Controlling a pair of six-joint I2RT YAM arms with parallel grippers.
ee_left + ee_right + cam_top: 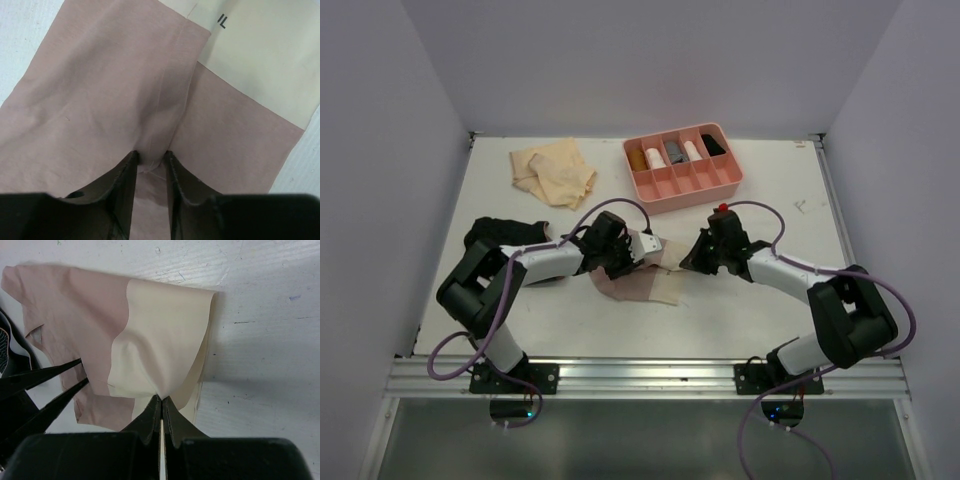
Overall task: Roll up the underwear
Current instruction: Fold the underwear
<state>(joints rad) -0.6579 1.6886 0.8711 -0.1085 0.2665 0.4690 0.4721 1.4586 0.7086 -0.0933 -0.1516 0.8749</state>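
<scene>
The dusty pink underwear with cream patches (642,286) lies flat on the white table between my two arms. My left gripper (640,246) bears down on its far left part. In the left wrist view its jaws (151,158) stand narrow, not yet closed around a raised fold of the pink cloth (100,90). My right gripper (161,399) is shut on the edge of a cream patch (160,335) and lifts it into a small peak. The black underwear (505,231) lies under my left arm. The pale tan underwear (555,170) lies crumpled at the back left.
A pink plastic divided tray (684,187) stands at the back, right of centre, with several rolled items in its compartments. Purple cables loop over both arms. White walls close in the table on the left, right and back.
</scene>
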